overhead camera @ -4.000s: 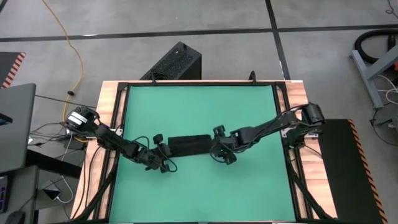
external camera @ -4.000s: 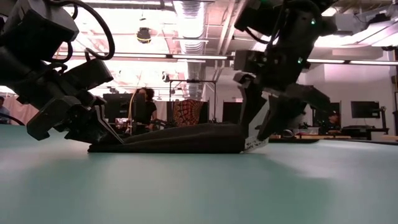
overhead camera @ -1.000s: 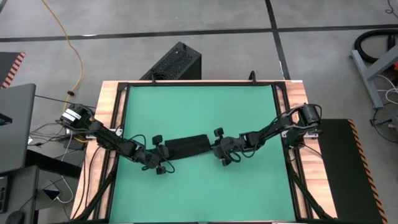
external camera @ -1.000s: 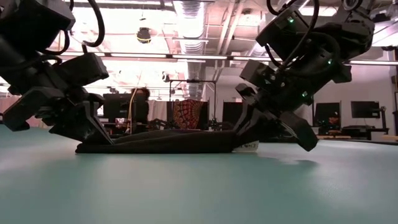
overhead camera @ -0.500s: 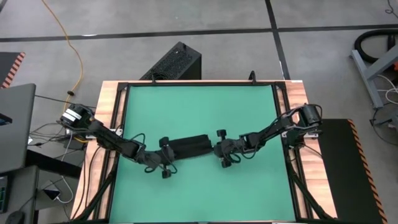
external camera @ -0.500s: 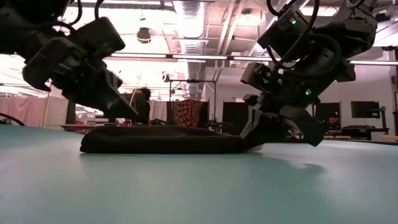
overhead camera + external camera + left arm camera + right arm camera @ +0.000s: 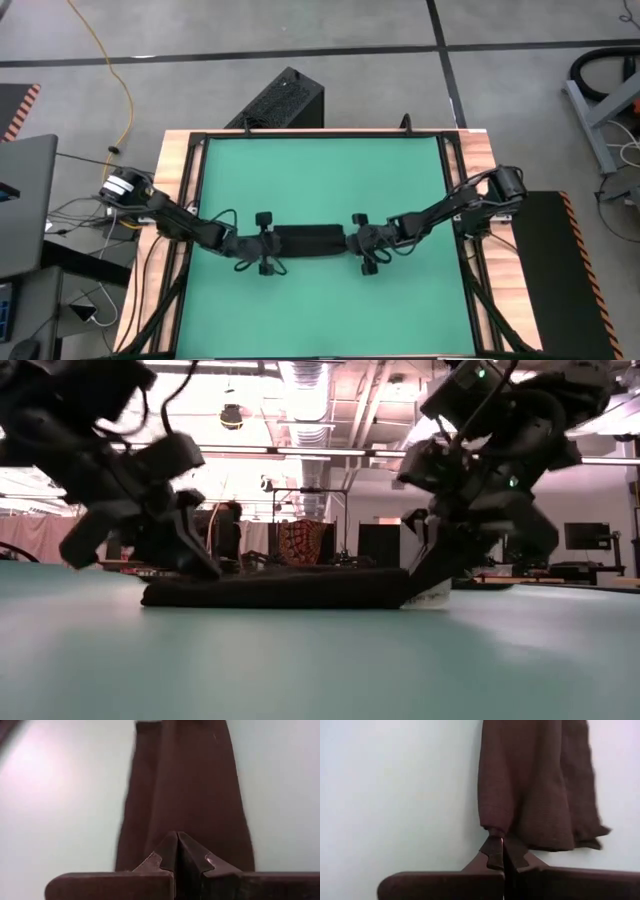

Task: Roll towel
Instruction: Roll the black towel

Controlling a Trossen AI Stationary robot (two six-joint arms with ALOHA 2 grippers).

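The green matted surface (image 7: 320,180), framed in wood, carries everything at its middle; beyond its far edge a black box-shaped device with vents (image 7: 280,100) sits on the floor, no part of the job.

The two dark arms reach inward from either side, the left arm from the left edge and the right arm from the right, meeting at the ends of the black soft cloth towel (image 7: 310,241); it lies as a low, narrow, folded band running left to right, a little nearer than mid-surface, flat rather than rolled.

The left gripper (image 7: 264,247) sits at the towel's left end; its wrist view shows the jaws clenched together, empty, above the cloth's end. The right gripper (image 7: 362,242) sits at the right end; its jaws are likewise clenched, pinching a corner of the towel's near edge (image 7: 496,831).

Against half a second ago, the left gripper has stayed shut above the cloth's end, and the band has squared up from a slight slant to lie level across the surface; the right gripper has stayed low at its end. I judge only the right end is now secured; little of the rolling looks done.

The small white tag (image 7: 432,598) pokes out at the right end, under the right gripper.
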